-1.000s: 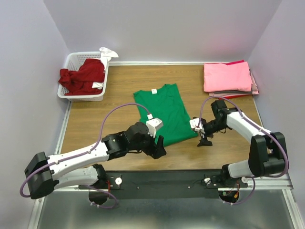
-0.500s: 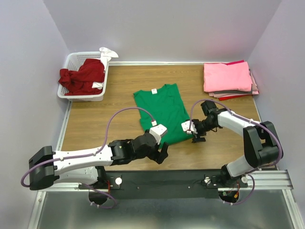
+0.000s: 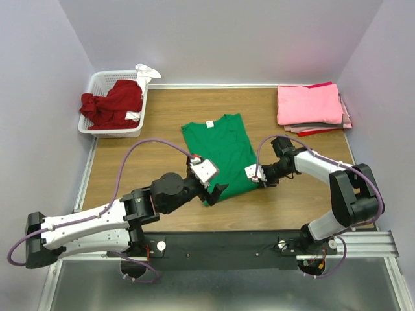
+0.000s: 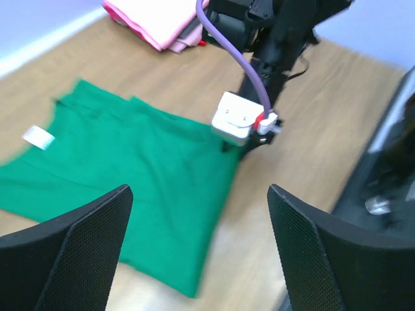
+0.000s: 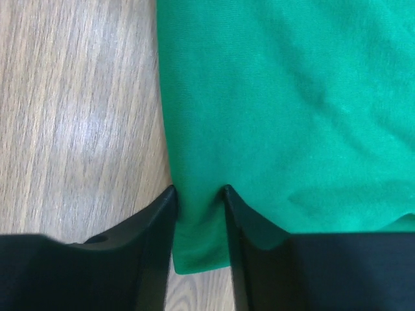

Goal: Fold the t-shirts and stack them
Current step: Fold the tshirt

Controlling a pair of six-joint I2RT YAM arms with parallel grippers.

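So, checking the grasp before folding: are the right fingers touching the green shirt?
Touching. Right wrist view: the edge of the green shirt sits pinched between the right fingers.

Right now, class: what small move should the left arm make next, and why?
Probably lower the left gripper onto the green t-shirt at its near hem corner and close. Its jaws stand wide open above the cloth, while the right gripper straddles the shirt's opposite edge, so both corners could then lift together.

top external: overhead, whole tabletop (image 3: 130,162) | left wrist: mid-range, facing 2 o'clock | right wrist: close-up | all share green t-shirt (image 3: 224,152)
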